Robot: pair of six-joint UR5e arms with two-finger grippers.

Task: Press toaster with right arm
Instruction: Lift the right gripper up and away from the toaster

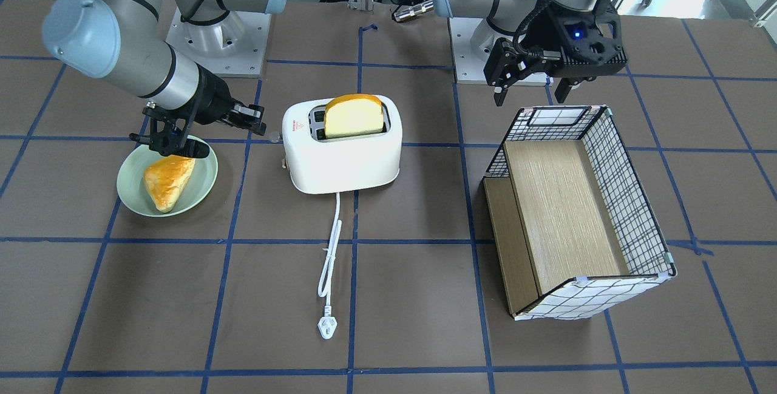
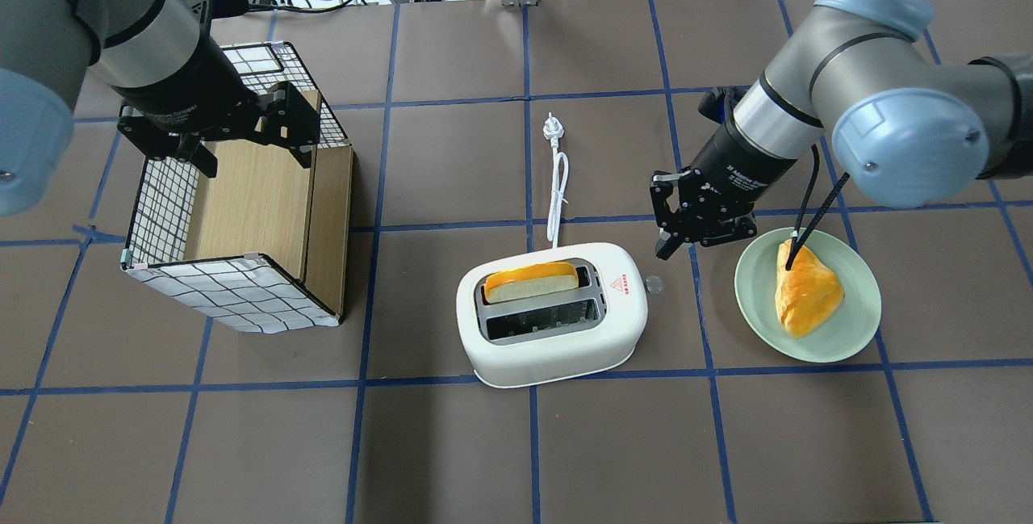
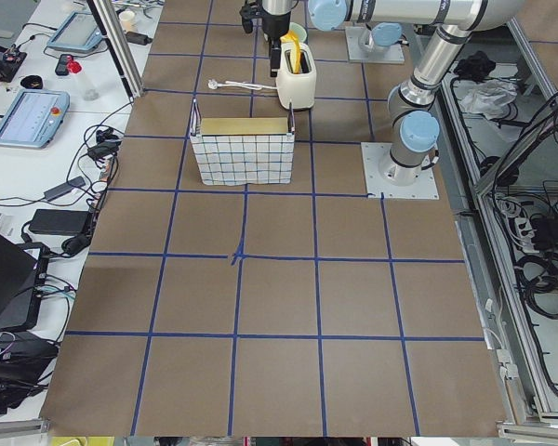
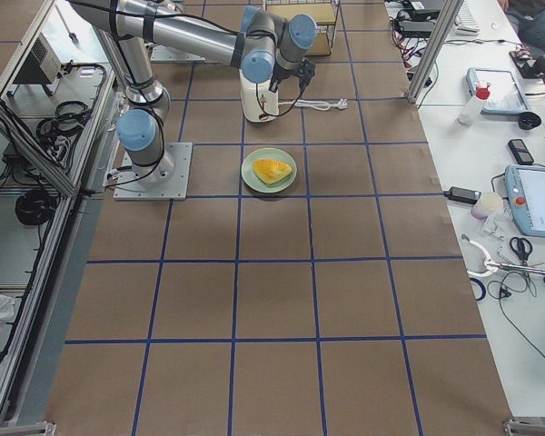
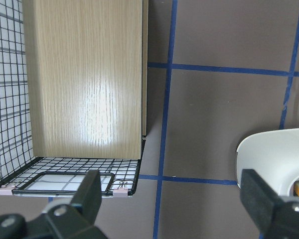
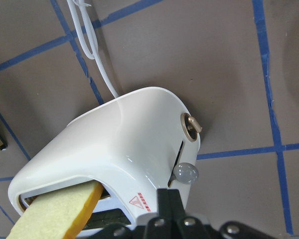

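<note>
The white two-slot toaster (image 1: 343, 154) stands mid-table and also shows in the overhead view (image 2: 557, 346). A slice of bread (image 1: 354, 116) stands up in one slot. The toaster's side lever (image 1: 275, 136) has a grey knob and faces my right gripper. My right gripper (image 1: 260, 122) is shut and empty, with its tip just above the lever (image 2: 654, 285) and apart from it. In the right wrist view its fingers (image 6: 168, 199) sit right beside the knob (image 6: 186, 174). My left gripper (image 1: 534, 87) is open and empty above the basket's far end.
A green plate (image 1: 130, 200) holding a pastry (image 1: 167, 181) lies under my right wrist. The grid-patterned basket (image 1: 625, 200) with a wooden floor lies on the other side of the toaster. The toaster's white cord (image 1: 331, 242) runs away from me to its plug (image 1: 328, 327).
</note>
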